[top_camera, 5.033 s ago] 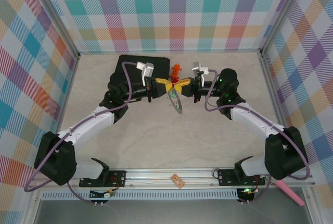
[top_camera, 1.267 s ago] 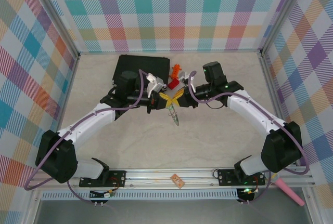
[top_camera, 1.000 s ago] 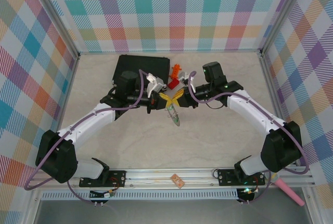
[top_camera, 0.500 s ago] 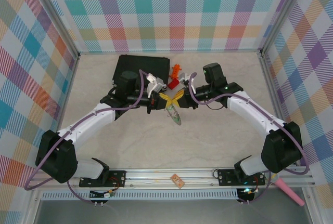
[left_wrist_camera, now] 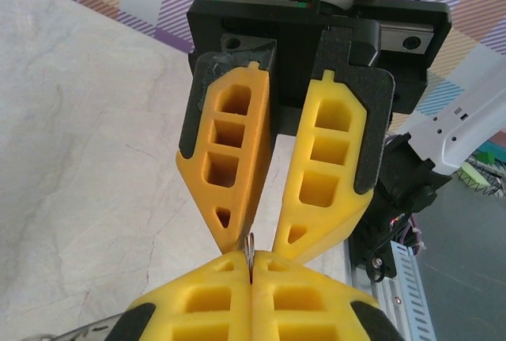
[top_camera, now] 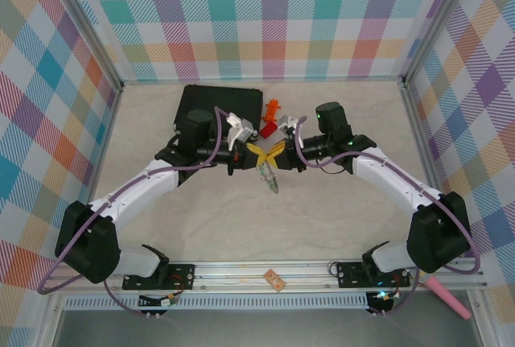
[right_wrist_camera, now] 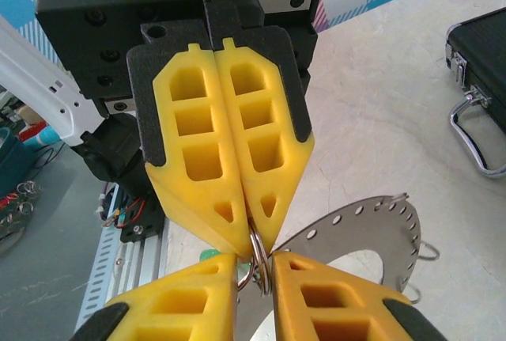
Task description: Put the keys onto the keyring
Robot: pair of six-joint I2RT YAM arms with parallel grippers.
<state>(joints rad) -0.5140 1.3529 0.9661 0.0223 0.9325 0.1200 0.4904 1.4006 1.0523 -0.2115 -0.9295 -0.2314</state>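
Keyring (right_wrist_camera: 356, 229) hung in mid-air at table centre, just under the spot where both grippers met tip to tip. It was a flat grey arc w/ a row of small holes along the outer edge, clear of the table (top_camera: 338, 218). In top view it showed as a thin sliver slanting down toward the near side, w/ a greenish tint on it. Too small there to tell key from tag.

Small wire loop (right_wrist_camera: 256, 259) sat at the keyring's upper end, right at the meeting point. Whether it passed through one of the holes: couldn't tell. Second loop (right_wrist_camera: 424, 250) hung off the ring's far edge. A bit of green (right_wrist_camera: 209, 255) peeked out beside the R finger; the keys themselves couldn't be made out.

Left gripper (top_camera: 251, 152) came in from the left w/ its yellow pads pressed flat together, no gap, pinching the small wire loop at the very tips. From the left wrist view this showed as a thin metal edge poking out of the seam.

Right gripper (top_camera: 278, 154) came in from the right, fingers in a narrow V, tips either side of the same loop and not gripping it.

Behind the left arm, near the back wall, lay a black case (top_camera: 221, 104). Just right of it were a red piece (top_camera: 267, 130) and an orange piece (top_camera: 273, 110), both on the table, apart from the ring.
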